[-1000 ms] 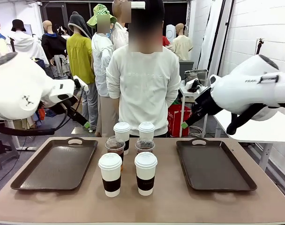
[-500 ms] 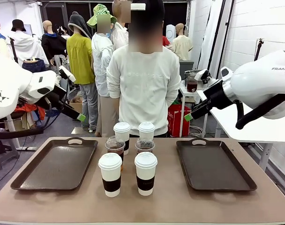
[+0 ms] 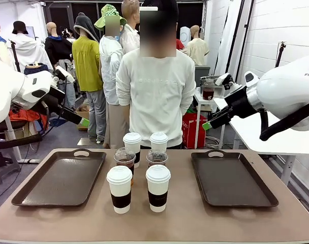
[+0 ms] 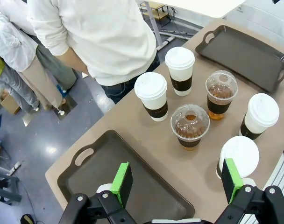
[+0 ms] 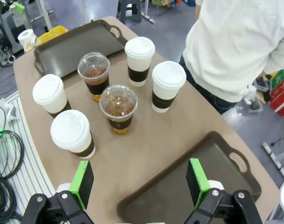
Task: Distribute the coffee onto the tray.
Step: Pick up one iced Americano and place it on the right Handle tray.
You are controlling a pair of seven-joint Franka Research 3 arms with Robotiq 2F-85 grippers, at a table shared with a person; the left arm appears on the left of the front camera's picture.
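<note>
**Six cups grouped mid-worktop between two trays; both end effectors raised and open**

I find all the coffee upright on the worktop (image 3: 195, 218). It stands in one tight cluster at the middle, between the left tray (image 3: 58, 180) and the right tray (image 3: 230, 180). No cup stands on either tray.

Four lidded paper cups with black sleeves take the corners of the cluster: near-left cup (image 3: 119, 189), near-right cup (image 3: 158, 187), far-left cup (image 3: 132, 145) and far-right cup (image 3: 158, 141). Between the near and far rows stand the left clear cup (image 3: 125, 161) and the right clear cup (image 3: 157, 158), both dome-lidded and holding brown liquid. Each sits just beside the far cup behind it; I cannot tell whether they touch.

The left end effector (image 3: 84, 122) hangs high above the left tray's far edge, well apart from the cups. In the left wrist view its green pads (image 4: 122, 183) stand wide apart with nothing between them.

The right end effector (image 3: 207, 125) hangs high at the far right, above the right tray's far edge. In the right wrist view its pads (image 5: 82, 183) are likewise spread and grip nothing.

A person (image 3: 155, 96) in a white top stands at the far edge, directly behind the cups.
</note>
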